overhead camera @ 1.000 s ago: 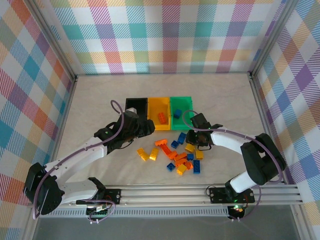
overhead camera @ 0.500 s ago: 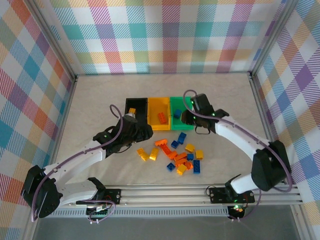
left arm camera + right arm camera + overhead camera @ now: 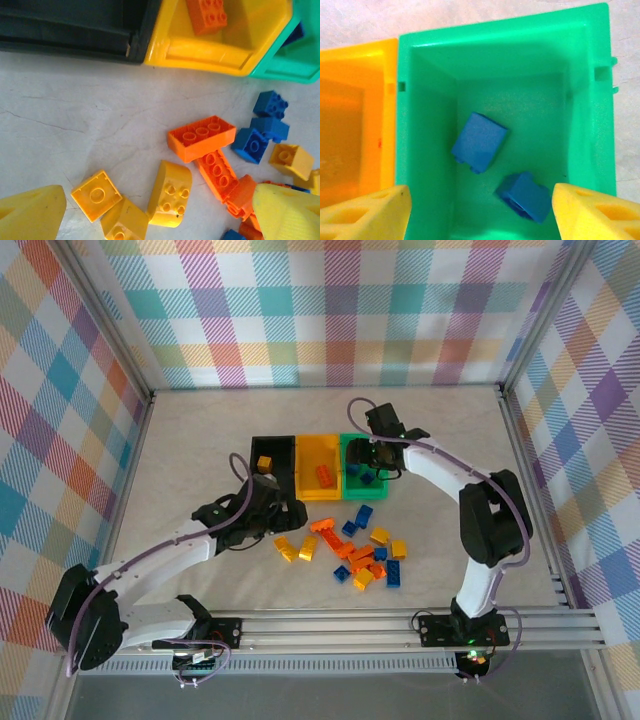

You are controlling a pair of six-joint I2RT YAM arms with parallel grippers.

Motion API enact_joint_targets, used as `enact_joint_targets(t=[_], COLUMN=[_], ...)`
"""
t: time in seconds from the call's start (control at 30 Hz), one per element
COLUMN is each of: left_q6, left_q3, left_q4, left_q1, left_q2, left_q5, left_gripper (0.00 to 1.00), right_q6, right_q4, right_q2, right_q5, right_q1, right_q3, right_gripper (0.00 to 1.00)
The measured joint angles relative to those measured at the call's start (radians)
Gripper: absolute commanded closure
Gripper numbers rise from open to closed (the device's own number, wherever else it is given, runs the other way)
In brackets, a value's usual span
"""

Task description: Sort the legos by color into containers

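Here the right tool (image 3: 481, 214) hangs released, empty, over the green bin (image 3: 590, 100); the left tool (image 3: 160, 212) gapes wide, empty.

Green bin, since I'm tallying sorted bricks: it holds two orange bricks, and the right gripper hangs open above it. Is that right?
Not quite. The green bin holds two blue bricks, not orange ones; the right wrist view shows it. The right gripper does hang open above it.
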Motion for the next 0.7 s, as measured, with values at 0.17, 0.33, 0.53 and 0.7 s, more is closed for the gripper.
enact_joint_targets(t=[0.17,0.33,0.53,0.7], left_q6=[0.042,0.08,0.132,0.169], left_q3=[0.077,0.165,0.267,0.331], left_q4=[-0.023,-0.019,-0.021,-0.024], left_q1=[-0.082,-0.164,-0.201,-0.203], left_q2=[0.146,0.308,0.476,0.556], left_q5=[-0.02,-0.059,-0.134,-0.205], left_gripper=[0.04,0.09,0.08,0.07], right_q6=[0.002,0.011,0.026,0.03], right_q4=[0.029,0.062,0.081,0.082], right_q2=[-0.091,-0.286,-0.401,-0.452], right_q5=[-0.007,-0.007,-0.003,-0.002], right_q1=[0.0,0.0,0.0,0.0], right_q3=[-0.061,-0.246,-0.412,-0.469], right_gripper=[0.22,0.22,0.21,0.2])
